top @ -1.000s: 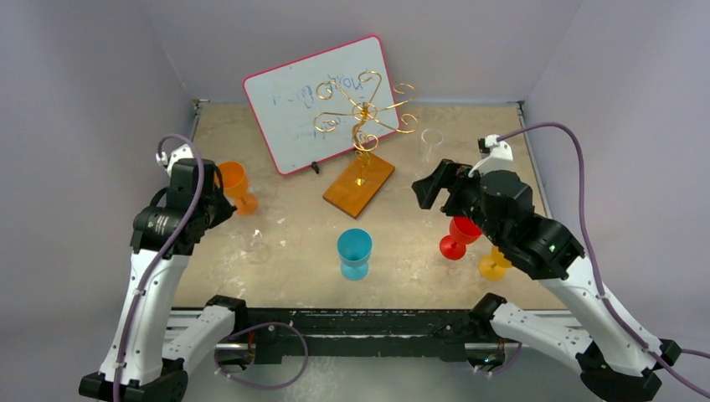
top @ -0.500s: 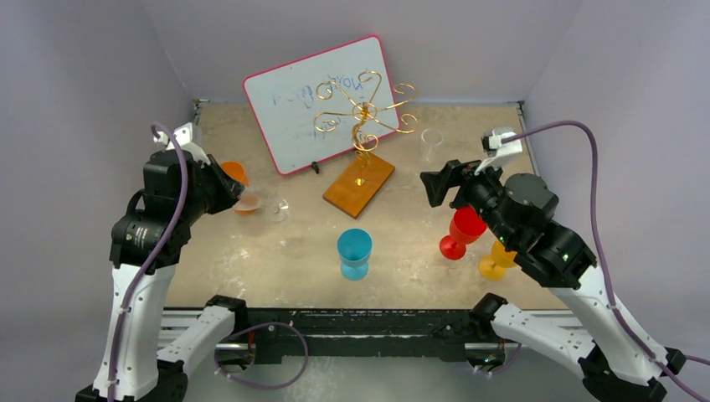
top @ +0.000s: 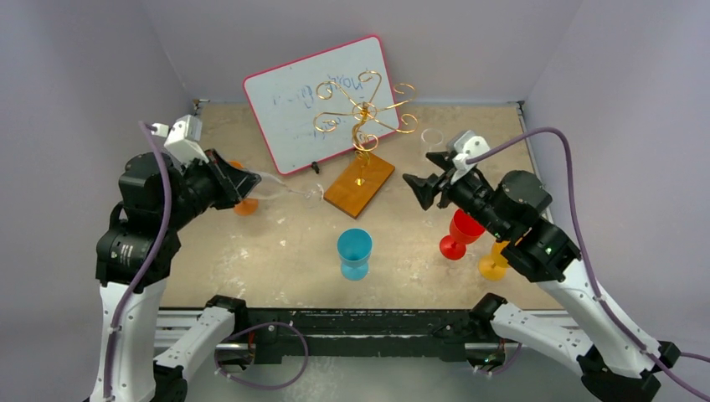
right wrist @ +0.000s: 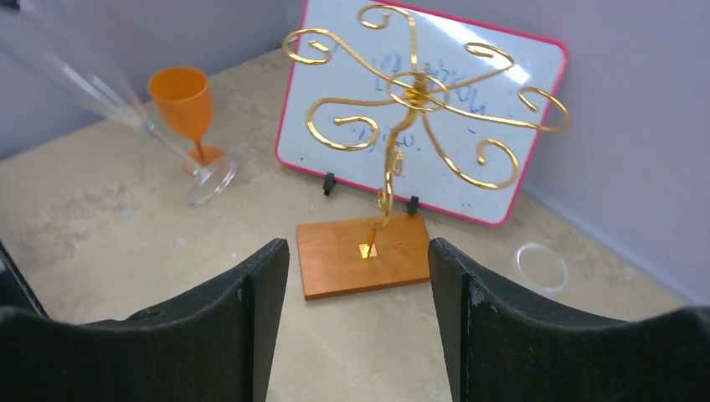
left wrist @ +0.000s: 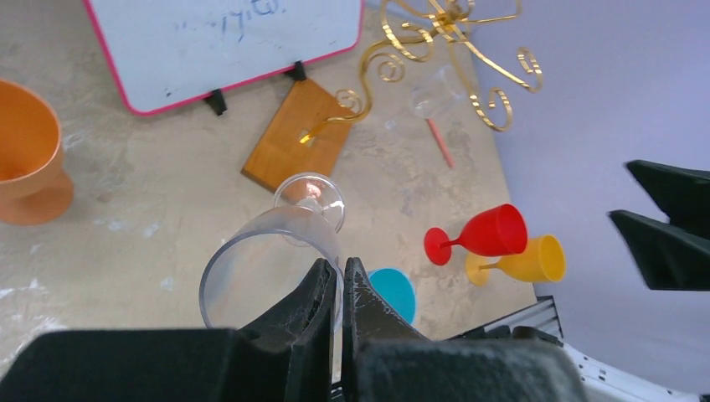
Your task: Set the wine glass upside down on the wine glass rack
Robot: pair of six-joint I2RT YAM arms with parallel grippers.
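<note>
beige mottled tabletop (top: 276,268), grey walls. wine glass rack (top: 360,186): gold wire on a wooden base, toward 12 o'clock, in front of a pink-framed whiteboard (top: 289,109). wine glass (top: 280,188): clear, tilted, foot end lower and pointing to 3 o'clock toward the rack, rim clenched in the left end effector (top: 243,182) at 9 o'clock. right end effector (top: 421,189): 3 o'clock, jaws apart, holding nothing.
</note>
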